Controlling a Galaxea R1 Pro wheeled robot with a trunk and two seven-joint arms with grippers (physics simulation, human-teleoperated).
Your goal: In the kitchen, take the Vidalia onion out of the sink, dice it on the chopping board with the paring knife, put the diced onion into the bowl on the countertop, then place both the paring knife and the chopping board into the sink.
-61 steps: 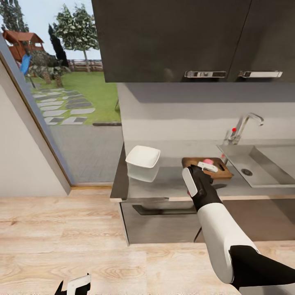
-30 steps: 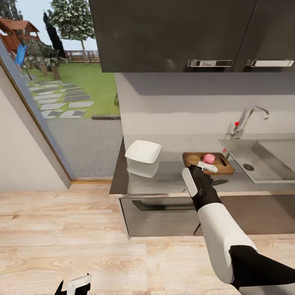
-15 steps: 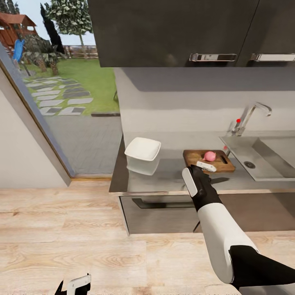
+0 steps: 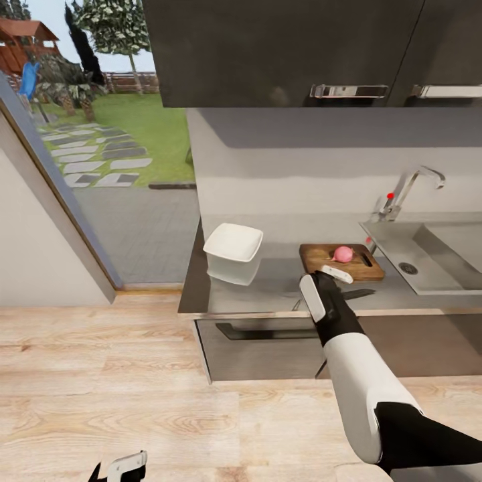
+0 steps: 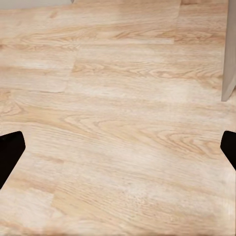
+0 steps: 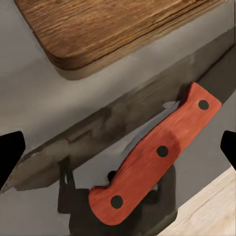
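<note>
The right arm reaches out over the smooth grey reflective surface (image 4: 281, 294), its right claw (image 4: 337, 274) hovering just in front of the rectangular brown wooden chopping board (image 4: 340, 262). From the right wrist camera, the two dark fingertips (image 6: 11, 157) sit wide apart at the frame's edges, nothing between them, so that claw is spread and empty. Directly below it lies the paring knife with the red riveted handle (image 6: 155, 160), flat on the grey surface, its dark pointed blade stretching away from the handle. The knife lies just beside the rounded corner of the wooden board (image 6: 113, 29), apart from it, not on it.

Up on the board sits the small pink-red round onion (image 4: 343, 254), whole by the look of it, near the middle. To the board's left, well apart, stands the shallow white squarish bowl (image 4: 233, 244), mirrored in the surface. On the other side, right beside the board, is the rectangular stainless-steel sink (image 4: 428, 264) with its round dark drain and the angular steel tap with a red knob (image 4: 408, 191).

Down low, the left claw (image 4: 120, 466) hangs over the pale wooden plank floor (image 5: 118, 123); the left wrist camera shows its dark fingertips (image 5: 10, 155) far apart, holding nothing.
</note>
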